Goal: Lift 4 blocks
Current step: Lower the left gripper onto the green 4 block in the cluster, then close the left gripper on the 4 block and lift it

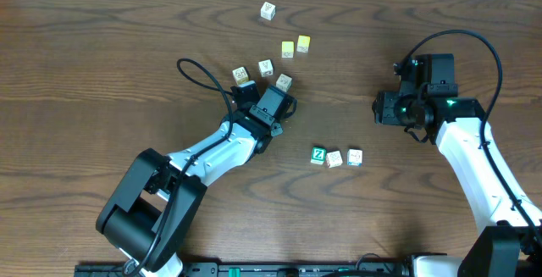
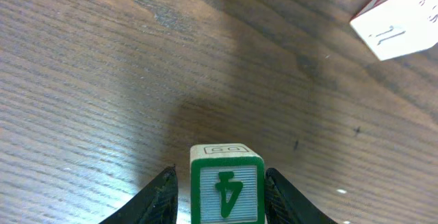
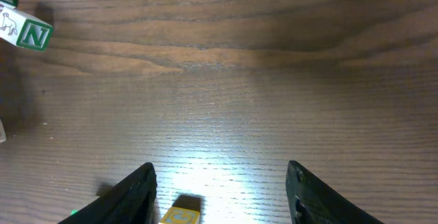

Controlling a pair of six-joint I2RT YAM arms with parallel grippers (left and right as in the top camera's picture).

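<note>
A green-framed block [image 2: 226, 186] with a green letter stands on the table between the fingers of my left gripper [image 2: 221, 183]. The right finger touches it and a thin gap shows at the left finger; from overhead the left gripper [image 1: 284, 104] hides it. Three more blocks sit in a row on the table: a green Z block [image 1: 318, 155], a white one with reddish print [image 1: 334, 158] and a white one with blue print [image 1: 354, 157]. My right gripper [image 1: 379, 108] is open above the wood; the Z block [image 3: 33, 33] shows far left in its view.
A yellow-printed cube [image 3: 181, 216] lies low between the right gripper [image 3: 220, 190] fingers, untouched. Three pale cubes [image 1: 265, 67] sit just beyond the left gripper, one showing as a white cube [image 2: 397, 22]. Two yellow cubes [image 1: 295, 47] and a white cube [image 1: 268, 10] lie farther back.
</note>
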